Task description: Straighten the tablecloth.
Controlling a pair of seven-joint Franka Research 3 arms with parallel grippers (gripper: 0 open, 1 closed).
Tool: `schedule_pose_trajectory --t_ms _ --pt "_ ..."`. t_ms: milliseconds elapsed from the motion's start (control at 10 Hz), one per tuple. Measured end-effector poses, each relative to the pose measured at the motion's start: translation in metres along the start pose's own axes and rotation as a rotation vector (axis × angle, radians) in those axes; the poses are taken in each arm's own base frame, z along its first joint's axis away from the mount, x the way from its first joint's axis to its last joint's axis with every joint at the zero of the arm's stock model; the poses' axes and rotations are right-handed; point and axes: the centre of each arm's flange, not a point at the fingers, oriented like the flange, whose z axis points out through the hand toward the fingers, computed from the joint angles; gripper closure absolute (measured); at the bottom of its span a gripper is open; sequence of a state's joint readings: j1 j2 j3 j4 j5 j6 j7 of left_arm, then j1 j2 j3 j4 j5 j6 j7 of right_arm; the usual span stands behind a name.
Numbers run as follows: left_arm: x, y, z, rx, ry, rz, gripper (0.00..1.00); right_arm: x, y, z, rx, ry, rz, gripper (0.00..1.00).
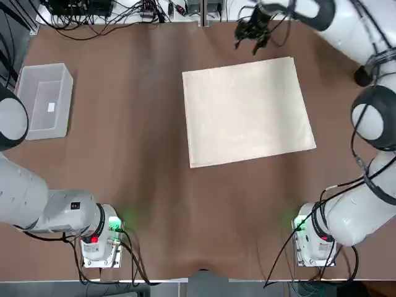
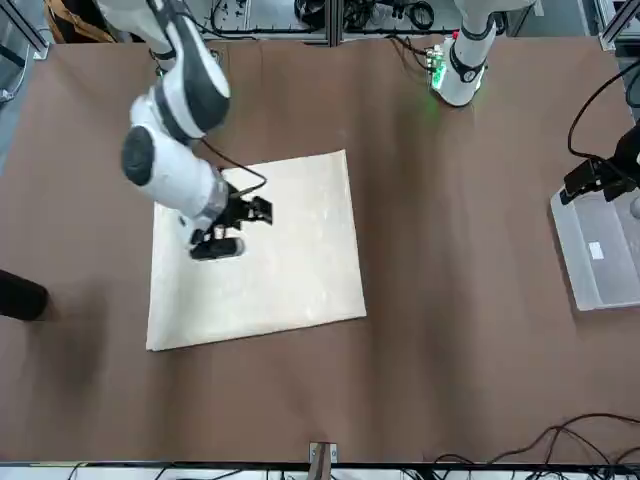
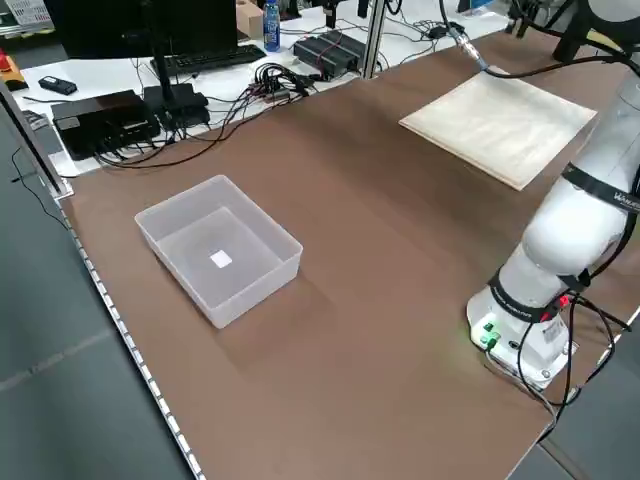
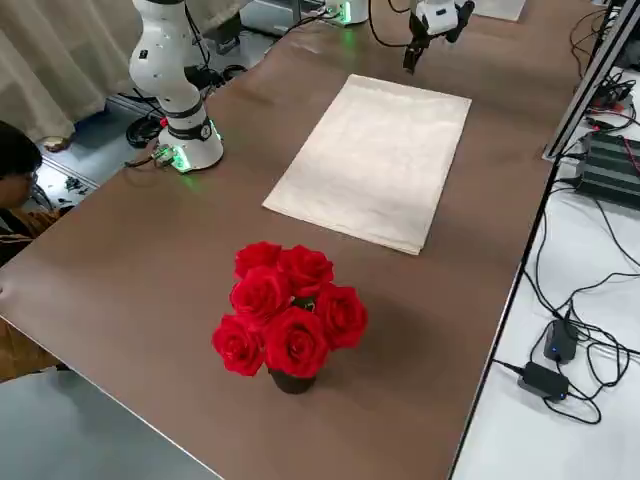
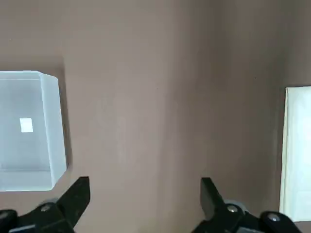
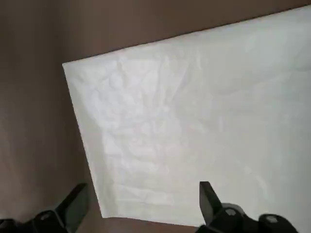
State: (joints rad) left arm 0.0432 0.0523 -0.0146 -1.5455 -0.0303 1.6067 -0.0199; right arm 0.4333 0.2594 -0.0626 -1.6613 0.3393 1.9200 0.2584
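The tablecloth [image 1: 247,111] is a cream sheet lying flat on the brown table, right of centre, with light creases and its edges slightly askew to the table's. It also shows in the front view [image 2: 270,260] and from both sides [image 3: 500,125] [image 4: 375,160]. My right gripper [image 1: 252,34] hangs open above the cloth's far edge, holding nothing. Its wrist view looks down on a cloth corner [image 6: 194,136] between spread fingers [image 6: 142,191]. My left gripper [image 5: 144,184] is open and empty, high over bare table between the bin and the cloth's edge [image 5: 296,150].
A clear plastic bin [image 1: 44,99] with a small white tag inside stands at the far left. A pot of red roses [image 4: 290,310] stands near the table's right edge. Cables and electronics [image 1: 93,12] line the far edge. A person [image 4: 15,160] sits beside the table.
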Motion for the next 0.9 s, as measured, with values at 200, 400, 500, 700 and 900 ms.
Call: schedule_pose_trajectory --t_ms 200,400,500,700,900 --pt "0.0 0.0 0.0 0.0 -0.001 0.0 0.0 0.001 0.045 -0.049 -0.163 0.062 -0.039 0.0" --pt "0.0 0.0 0.0 0.0 -0.001 0.0 0.0 0.002 0.085 -0.094 -0.217 0.084 -0.042 0.0" --pt "0.0 0.0 0.0 0.0 -0.001 0.001 0.0 0.004 0.116 -0.118 -0.226 0.081 -0.033 0.0" --pt "0.0 0.0 0.001 0.0 -0.001 0.001 0.0 0.0 0.178 -0.174 -0.264 0.089 0.022 0.0" --pt "0.0 0.0 0.0 0.0 -0.001 0.001 0.0 -0.008 0.214 -0.21 -0.276 0.116 0.04 0.0"
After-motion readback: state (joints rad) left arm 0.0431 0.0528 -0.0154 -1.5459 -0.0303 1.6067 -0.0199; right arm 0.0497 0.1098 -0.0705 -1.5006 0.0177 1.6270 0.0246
